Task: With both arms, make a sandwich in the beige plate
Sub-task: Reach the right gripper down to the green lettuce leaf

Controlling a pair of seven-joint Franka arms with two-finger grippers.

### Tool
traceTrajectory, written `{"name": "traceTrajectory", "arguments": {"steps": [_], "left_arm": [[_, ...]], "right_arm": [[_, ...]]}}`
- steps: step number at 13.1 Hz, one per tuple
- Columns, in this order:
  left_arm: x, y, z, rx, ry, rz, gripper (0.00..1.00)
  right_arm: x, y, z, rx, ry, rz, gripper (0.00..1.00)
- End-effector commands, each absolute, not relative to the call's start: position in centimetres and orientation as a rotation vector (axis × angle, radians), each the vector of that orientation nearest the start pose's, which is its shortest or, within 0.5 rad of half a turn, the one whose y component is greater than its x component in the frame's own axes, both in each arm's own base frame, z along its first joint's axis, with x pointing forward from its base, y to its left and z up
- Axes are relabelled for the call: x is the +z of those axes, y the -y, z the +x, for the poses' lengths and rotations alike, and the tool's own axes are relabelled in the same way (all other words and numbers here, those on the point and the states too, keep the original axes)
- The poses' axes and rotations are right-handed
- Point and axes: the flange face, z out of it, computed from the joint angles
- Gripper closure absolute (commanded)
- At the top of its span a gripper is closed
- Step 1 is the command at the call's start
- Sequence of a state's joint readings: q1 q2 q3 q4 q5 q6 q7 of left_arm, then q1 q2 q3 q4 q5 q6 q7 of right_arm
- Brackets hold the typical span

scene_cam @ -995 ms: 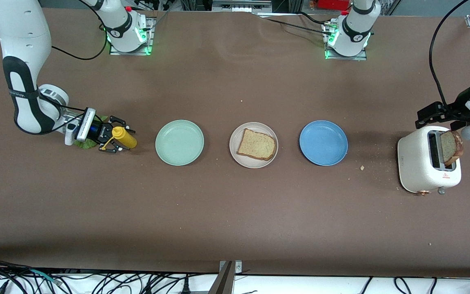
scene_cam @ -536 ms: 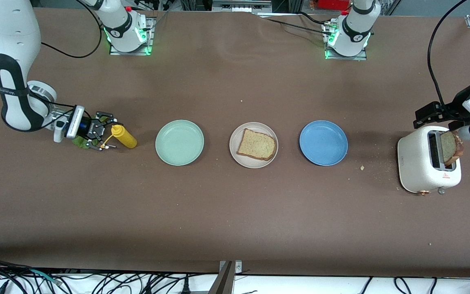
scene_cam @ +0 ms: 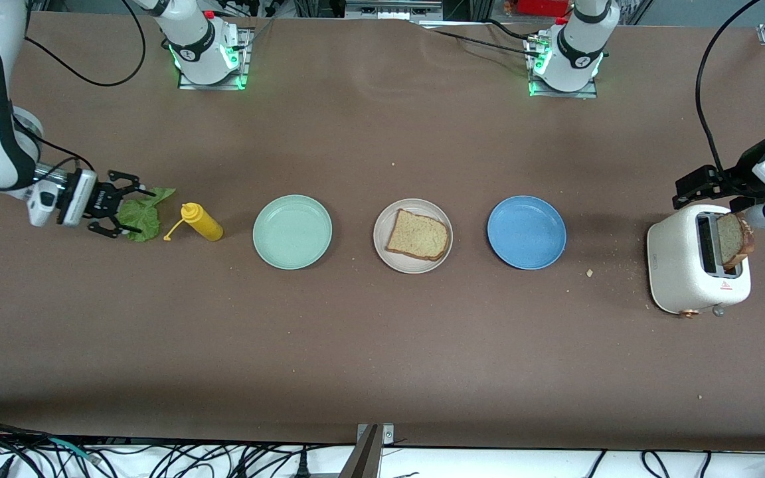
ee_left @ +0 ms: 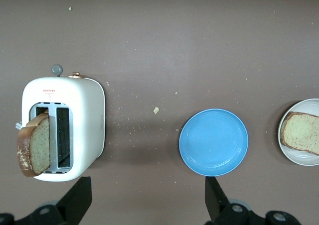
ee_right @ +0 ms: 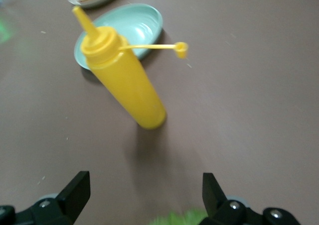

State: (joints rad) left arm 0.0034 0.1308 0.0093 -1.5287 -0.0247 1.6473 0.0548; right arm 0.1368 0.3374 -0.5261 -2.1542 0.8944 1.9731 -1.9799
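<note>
The beige plate [scene_cam: 414, 266] lies mid-table with one tan bread slice [scene_cam: 418, 234] on it. A second slice [scene_cam: 731, 239] stands in the white toaster [scene_cam: 688, 272]. The green lettuce leaf [scene_cam: 147, 207] lies flat on the table at the right arm's end. My right gripper [scene_cam: 131, 211] is open and empty, low at the leaf's edge; its wrist view shows the leaf [ee_right: 182, 219] between its fingers. My left gripper [scene_cam: 691, 189] is open and empty, held over the table beside the toaster [ee_left: 65, 128], whose slice [ee_left: 35, 150] shows in the left wrist view.
A yellow squeeze bottle [scene_cam: 202, 222] stands between the lettuce and the mint-green plate [scene_cam: 292, 232]. A blue plate [scene_cam: 526, 232] lies between the beige plate and the toaster. Crumbs lie beside the toaster.
My right gripper has drawn back from the yellow bottle toward the right arm's end of the table, uncovering the lettuce. The bottle stays standing. The left arm has hardly moved.
</note>
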Motion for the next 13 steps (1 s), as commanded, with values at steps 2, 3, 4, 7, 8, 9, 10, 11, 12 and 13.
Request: {"name": "traceTrajectory", "arguments": {"steps": [2,3,4,7,8,9,10,11,12,13], "left_arm": [[57.5,0.1,60.0,0.018,-0.060,-3.188,0.00],[57.3,0.1,60.1,0.025,-0.059,-3.189,0.00],[57.2,0.2,60.2,0.027,-0.059,-3.190,0.00],[57.0,0.4,60.2,0.032,-0.064,-3.190,0.00],[57.0,0.4,60.2,0.032,-0.064,-3.190,0.00],[57.0,0.4,60.2,0.032,-0.064,-3.190,0.00],[57.0,0.4,60.2,0.032,-0.064,-3.190,0.00],[56.8,0.5,60.2,0.037,-0.066,-3.190,0.00],[56.9,0.5,60.2,0.035,-0.067,-3.190,0.00],[56.9,0.5,60.2,0.037,-0.067,-3.190,0.00]], "right_arm": [[30.6,14.8,51.5,-0.281,1.060,-2.499,0.00],[32.0,14.4,52.1,-0.244,1.001,-2.604,0.00],[32.6,13.8,52.6,-0.204,0.914,-2.691,0.00],[32.7,11.8,54.2,-0.127,0.585,-2.942,0.00],[31.9,11.3,54.5,-0.090,0.438,-2.995,0.01],[31.1,9.8,55.1,-0.072,0.336,-3.032,0.01],[29.9,9.1,55.4,-0.050,0.219,-3.073,0.01],[28.6,8.6,55.5,-0.016,0.069,-3.101,0.01],[27.6,6.8,55.8,0.018,-0.014,-3.117,0.01],[26.7,5.6,56.0,0.046,-0.094,-3.139,0.01]]}}
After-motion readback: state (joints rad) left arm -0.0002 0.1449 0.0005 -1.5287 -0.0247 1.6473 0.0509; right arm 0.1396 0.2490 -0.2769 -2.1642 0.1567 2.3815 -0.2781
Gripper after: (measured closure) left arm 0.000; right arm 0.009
